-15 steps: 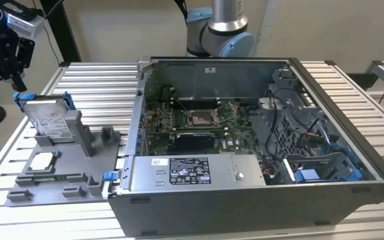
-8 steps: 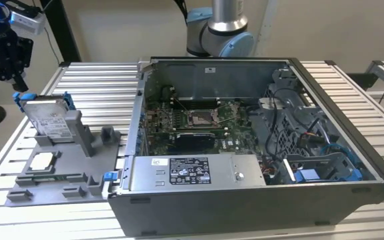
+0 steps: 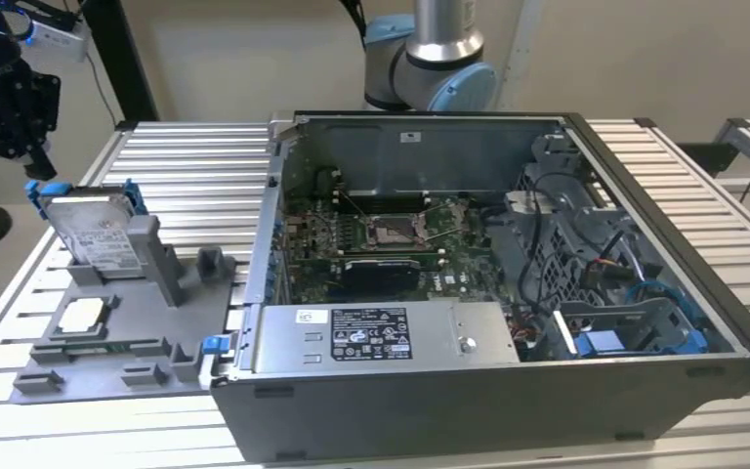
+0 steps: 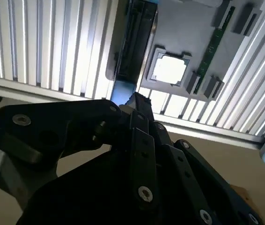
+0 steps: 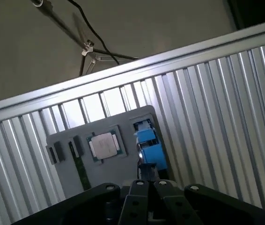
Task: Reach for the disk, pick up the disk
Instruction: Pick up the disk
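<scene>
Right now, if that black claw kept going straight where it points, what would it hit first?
Most likely the disk, standing on edge in the grey holder. The gripper hangs just above its blue-framed top edge and points down at it, though the exact gap is hard to judge.

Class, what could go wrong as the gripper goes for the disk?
1. The gripper hangs over the disk's upper corner, not its middle; a grasp there might catch only the blue bracket and slip.
2. The disk stands on edge in the holder; a knock could tip it onto the chip.
</scene>
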{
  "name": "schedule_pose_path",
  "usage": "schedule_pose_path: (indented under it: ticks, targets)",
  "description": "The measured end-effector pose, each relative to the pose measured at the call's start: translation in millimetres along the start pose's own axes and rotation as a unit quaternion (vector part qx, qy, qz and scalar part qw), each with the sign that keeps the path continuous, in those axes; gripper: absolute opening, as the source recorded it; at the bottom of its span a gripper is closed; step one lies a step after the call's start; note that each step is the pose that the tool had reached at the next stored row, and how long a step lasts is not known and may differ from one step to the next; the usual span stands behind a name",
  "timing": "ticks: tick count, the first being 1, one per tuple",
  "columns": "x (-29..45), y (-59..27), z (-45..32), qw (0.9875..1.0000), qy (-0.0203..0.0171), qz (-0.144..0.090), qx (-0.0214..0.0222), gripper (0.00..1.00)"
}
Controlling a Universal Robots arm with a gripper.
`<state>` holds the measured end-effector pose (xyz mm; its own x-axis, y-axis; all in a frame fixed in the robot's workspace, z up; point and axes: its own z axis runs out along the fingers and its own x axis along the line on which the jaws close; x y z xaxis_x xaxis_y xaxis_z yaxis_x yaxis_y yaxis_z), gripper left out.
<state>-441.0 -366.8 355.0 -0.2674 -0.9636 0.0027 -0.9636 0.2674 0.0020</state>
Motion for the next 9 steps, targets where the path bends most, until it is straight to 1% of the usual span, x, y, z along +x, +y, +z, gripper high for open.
schedule_pose_path:
  ticks: [2,4,6,9]
  targets:
    - [0.0,0.0,0.3,0.9998,0.0,-0.018,0.0,0.0]
    - [0.0,0.0,0.4,0.9993,0.0001,-0.037,0.0001,0.0]
    - [0.0,0.0,0.5,0.9985,0.0001,-0.055,0.0002,0.0]
    - [0.0,0.0,0.6,0.9966,0.0002,-0.082,0.0001,0.0]
